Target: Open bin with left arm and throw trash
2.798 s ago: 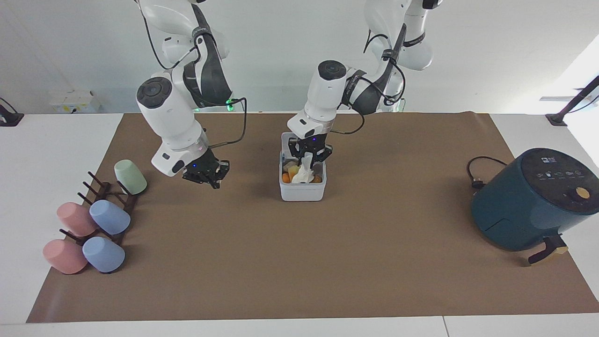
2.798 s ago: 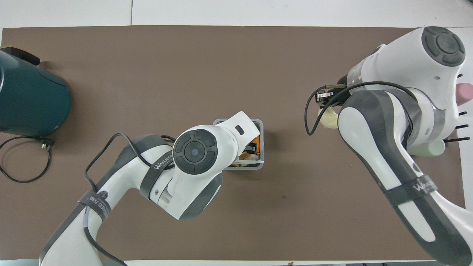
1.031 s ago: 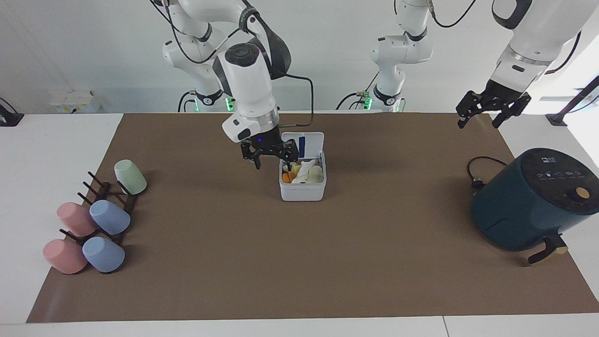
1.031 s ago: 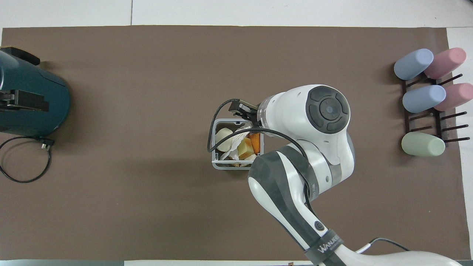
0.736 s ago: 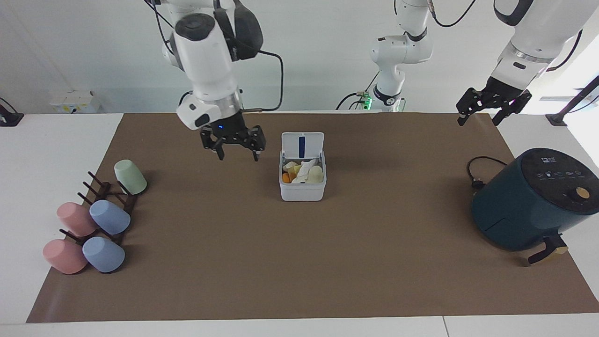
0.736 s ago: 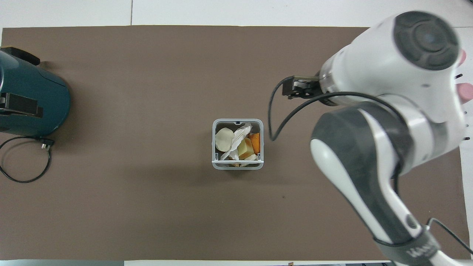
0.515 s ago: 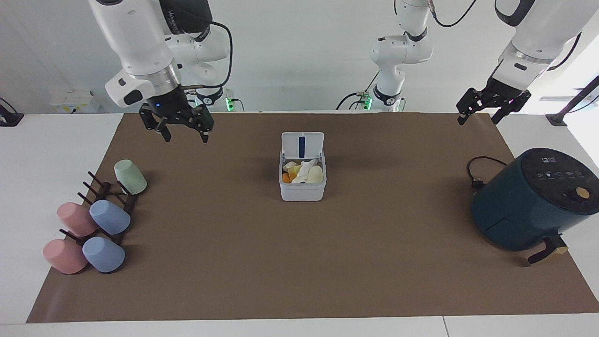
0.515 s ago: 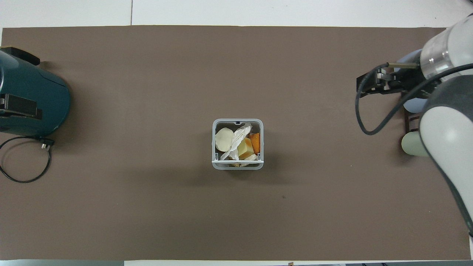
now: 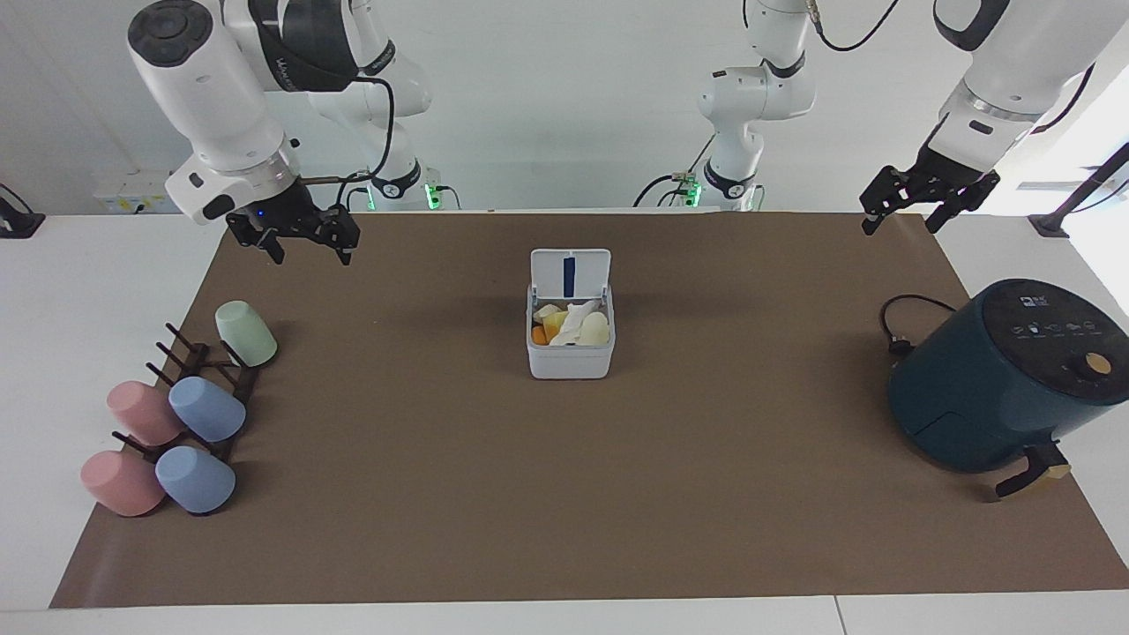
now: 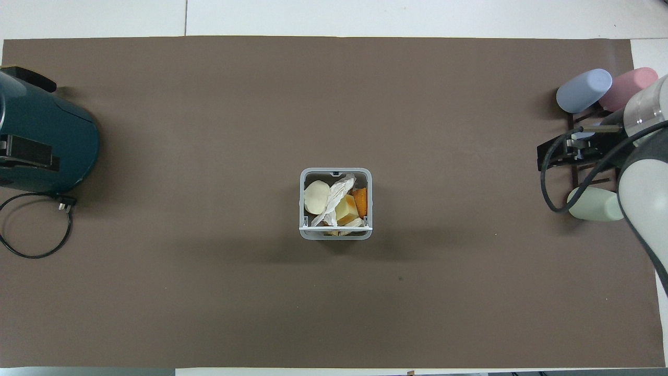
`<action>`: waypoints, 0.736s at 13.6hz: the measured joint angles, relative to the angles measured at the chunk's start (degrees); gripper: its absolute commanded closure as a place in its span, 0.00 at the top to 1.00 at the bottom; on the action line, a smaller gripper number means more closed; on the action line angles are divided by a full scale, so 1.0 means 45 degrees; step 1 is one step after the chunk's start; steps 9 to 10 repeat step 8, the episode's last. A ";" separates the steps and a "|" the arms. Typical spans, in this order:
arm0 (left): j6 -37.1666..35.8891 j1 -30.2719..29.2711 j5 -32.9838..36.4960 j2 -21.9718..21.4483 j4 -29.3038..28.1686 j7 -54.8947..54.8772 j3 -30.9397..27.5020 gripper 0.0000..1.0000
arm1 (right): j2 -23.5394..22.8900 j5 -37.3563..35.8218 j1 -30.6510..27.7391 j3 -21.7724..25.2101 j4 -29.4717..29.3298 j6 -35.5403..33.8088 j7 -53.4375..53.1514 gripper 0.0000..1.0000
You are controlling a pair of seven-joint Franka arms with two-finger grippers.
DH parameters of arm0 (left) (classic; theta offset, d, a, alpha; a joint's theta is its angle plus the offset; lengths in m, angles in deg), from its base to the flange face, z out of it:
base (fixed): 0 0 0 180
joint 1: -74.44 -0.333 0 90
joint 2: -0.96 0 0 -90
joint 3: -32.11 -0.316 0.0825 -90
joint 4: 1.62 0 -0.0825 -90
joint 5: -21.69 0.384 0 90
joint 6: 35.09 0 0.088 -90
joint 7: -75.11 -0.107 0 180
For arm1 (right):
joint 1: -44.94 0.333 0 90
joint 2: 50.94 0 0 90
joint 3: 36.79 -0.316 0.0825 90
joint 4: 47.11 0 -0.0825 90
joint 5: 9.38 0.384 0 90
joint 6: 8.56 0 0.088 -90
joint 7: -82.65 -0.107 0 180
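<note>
The bin [image 9: 570, 360] stands mid-mat with its lid [image 9: 570, 272] upright and open, blue stripe showing. Inside lie the trash pieces: an orange chunk [image 9: 539, 336], a crumpled white tissue [image 9: 575, 321] and a pale cream wedge [image 9: 596, 330]. They also show in the overhead view, in the bin [image 10: 302, 209]. My left gripper [image 9: 907, 212] is open and empty, raised over the mat's corner near the air fryer. My right gripper [image 9: 305, 243] is open and empty, raised over the mat's edge near the cup rack; the overhead view shows it [image 10: 559, 152] too.
A dark teal air fryer [image 9: 1005, 379] with its cable [image 9: 900, 328] stands at the left arm's end. A dark rack with several pastel cups [image 9: 207, 410] stands at the right arm's end. The brown mat [image 9: 564, 494] covers the table.
My left gripper let go of the tissue in the bin and withdrew upward to its end. My right gripper dropped the cream wedge in, then swung away toward the cup rack.
</note>
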 measured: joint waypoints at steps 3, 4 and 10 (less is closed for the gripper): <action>0.0000 0.0000 0.0000 0.0000 -0.0056 -0.0050 0.0001 1.00 | 0.0552 -0.0028 0.0118 0.0003 0.0456 -0.0018 0.0000 1.00; -0.0001 0.0000 0.0000 0.0000 -0.0068 -0.0058 0.0001 1.00 | 0.0714 -0.0027 0.0119 0.0025 0.0610 0.0007 0.0000 1.00; -0.0006 0.0000 0.0001 0.0000 -0.0078 -0.0088 0.0042 1.00 | 0.0719 -0.0014 -0.0020 0.0429 0.0703 0.0125 0.0000 1.00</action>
